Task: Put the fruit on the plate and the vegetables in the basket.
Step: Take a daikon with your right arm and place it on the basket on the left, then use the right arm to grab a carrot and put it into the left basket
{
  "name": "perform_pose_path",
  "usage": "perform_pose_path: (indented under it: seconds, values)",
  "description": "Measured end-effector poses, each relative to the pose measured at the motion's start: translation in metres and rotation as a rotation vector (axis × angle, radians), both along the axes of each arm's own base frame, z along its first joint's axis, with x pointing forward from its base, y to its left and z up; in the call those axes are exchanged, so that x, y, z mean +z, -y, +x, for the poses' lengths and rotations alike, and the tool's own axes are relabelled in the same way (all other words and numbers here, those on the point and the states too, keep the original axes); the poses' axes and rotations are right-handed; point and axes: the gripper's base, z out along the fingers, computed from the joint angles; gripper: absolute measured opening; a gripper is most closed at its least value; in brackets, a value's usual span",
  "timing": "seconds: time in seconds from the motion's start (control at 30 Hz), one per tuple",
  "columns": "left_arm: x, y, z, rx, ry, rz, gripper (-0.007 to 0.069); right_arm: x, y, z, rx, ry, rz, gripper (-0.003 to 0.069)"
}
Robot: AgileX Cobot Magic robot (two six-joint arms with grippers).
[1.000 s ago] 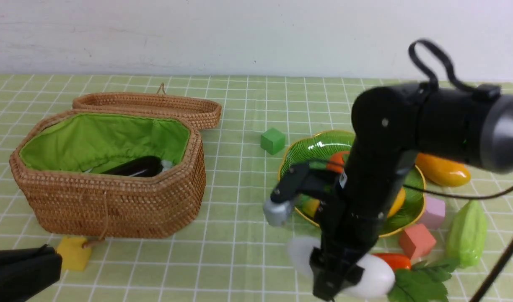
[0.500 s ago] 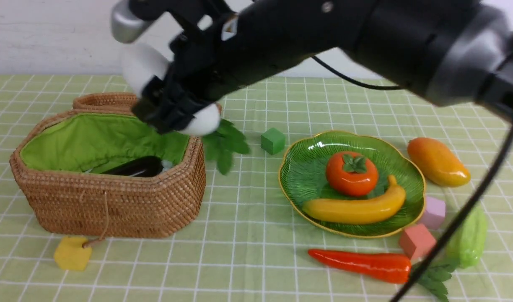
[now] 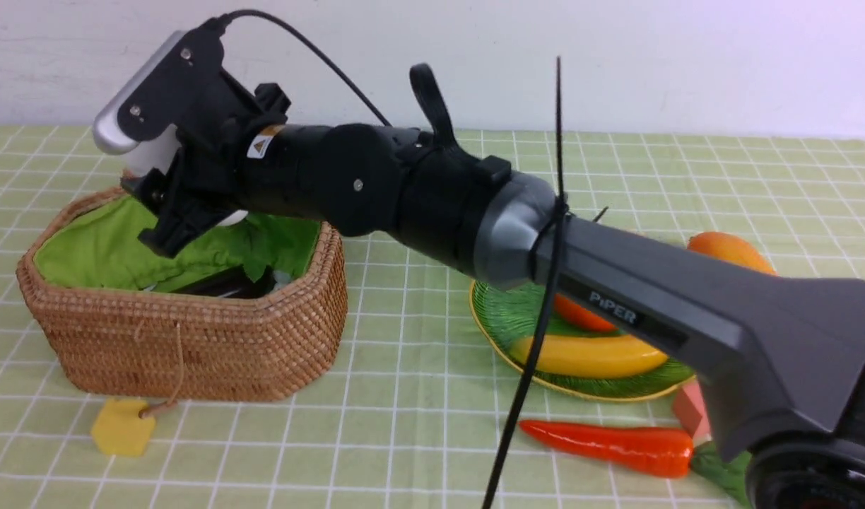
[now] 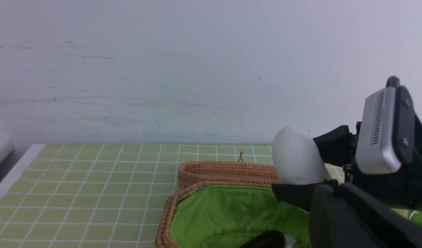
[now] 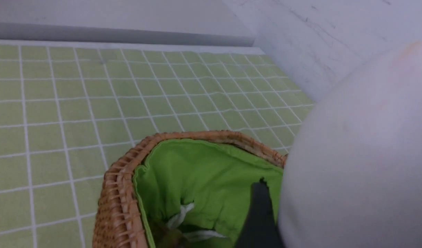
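Note:
My right gripper point(image 3: 172, 212) grips the white radish point(image 3: 152, 154) and holds it just above the open basket point(image 3: 192, 339); the radish's dark leaves point(image 3: 259, 244) hang into the green lining. The radish fills the right wrist view point(image 5: 362, 155) above the basket point(image 5: 121, 193). It also shows in the left wrist view point(image 4: 295, 162). The eggplant point(image 3: 224, 283) lies in the basket. On the plate point(image 3: 499, 318) lie the banana point(image 3: 588, 353) and the persimmon point(image 3: 581, 314), partly hidden by my arm. The mango point(image 3: 729, 251) and red pepper point(image 3: 609, 442) lie on the cloth. The gourd is hidden.
The basket's lid point(image 4: 228, 170) lies behind the basket. A yellow cube point(image 3: 121, 428) sits at the basket's front, a salmon cube point(image 3: 687, 410) beside the plate. A green sprig point(image 3: 715, 466) lies by the pepper. My right arm spans the table.
My right gripper lifted the radish from the front of the table, swung it left and now holds it lower over the basket opening. The left gripper has left the front view.

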Motion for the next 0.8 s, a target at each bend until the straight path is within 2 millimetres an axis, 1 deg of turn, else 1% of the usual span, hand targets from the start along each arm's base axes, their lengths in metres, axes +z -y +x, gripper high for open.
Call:
perform_pose_path:
  seconds: [0.07, 0.1, 0.17, 0.2, 0.23, 0.27, 0.3, 0.37, 0.4, 0.43, 0.5, 0.53, 0.57, 0.63, 0.67, 0.7, 0.77, 0.8]
  values:
    - [0.000, 0.000, 0.000, 0.000, -0.001, -0.001, -0.0013, -0.002, -0.001, 0.000, 0.000, -0.002, -0.003, 0.0504]
    - [0.000, 0.000, 0.000, 0.000, -0.001, -0.001, -0.0013, -0.002, -0.001, 0.000, 0.001, -0.003, -0.003, 0.0517]
    - [0.000, 0.000, 0.000, 0.000, -0.002, -0.001, -0.0013, -0.002, -0.001, 0.000, 0.002, -0.003, -0.003, 0.0573]
    - [0.000, 0.000, 0.000, 0.000, -0.002, -0.001, -0.0013, -0.002, -0.001, 0.000, 0.002, -0.002, -0.003, 0.0634]
    - [0.000, 0.000, 0.000, -0.001, -0.001, -0.001, -0.0013, -0.002, -0.001, 0.000, 0.002, -0.002, -0.003, 0.0634]
    - [0.000, 0.000, 0.000, -0.003, -0.003, -0.004, -0.0013, -0.001, -0.001, -0.001, 0.009, -0.008, -0.009, 0.0666]
    - [0.000, 0.000, 0.000, -0.005, -0.005, -0.007, -0.0013, 0.000, 0.000, -0.003, 0.018, -0.012, -0.018, 0.0672]
    - [0.000, 0.001, 0.000, -0.008, -0.007, -0.010, -0.0013, 0.003, 0.001, -0.005, 0.031, -0.018, -0.031, 0.0673]
    - [-0.001, 0.001, 0.000, -0.011, -0.012, -0.016, -0.0013, 0.011, 0.003, -0.010, 0.057, -0.019, -0.059, 0.0663]
    - [-0.001, 0.001, 0.000, -0.012, -0.013, -0.016, -0.0013, 0.011, 0.003, -0.010, 0.057, -0.019, -0.059, 0.0661]
    - [-0.002, 0.002, 0.000, -0.025, -0.022, -0.031, -0.0013, 0.031, 0.012, -0.024, 0.122, -0.031, -0.135, 0.0620]
    - [-0.002, 0.002, 0.000, -0.026, -0.021, -0.029, -0.0013, 0.031, 0.014, -0.026, 0.134, -0.040, -0.152, 0.0617]
    - [-0.002, 0.005, -0.001, -0.048, -0.025, -0.036, -0.0013, 0.044, 0.022, -0.035, 0.171, -0.037, -0.216, 0.0593]
    - [-0.002, 0.010, -0.002, -0.104, -0.029, -0.039, -0.0013, 0.061, 0.038, -0.052, 0.231, -0.054, -0.350, 0.0568]
    - [-0.002, 0.013, -0.003, -0.148, -0.031, -0.035, -0.0013, 0.067, 0.048, -0.061, 0.264, -0.076, -0.439, 0.0561]
    - [-0.003, 0.014, -0.003, -0.159, -0.036, -0.040, -0.0013, 0.071, 0.052, -0.064, 0.268, -0.076, -0.449, 0.0560]
    - [-0.002, 0.023, -0.006, -0.257, -0.032, -0.019, -0.0013, 0.086, 0.077, -0.083, 0.304, -0.147, -0.606, 0.0555]
    - [-0.003, 0.023, -0.006, -0.264, -0.033, -0.018, -0.0013, 0.087, 0.079, -0.084, 0.304, -0.153, -0.617, 0.0555]
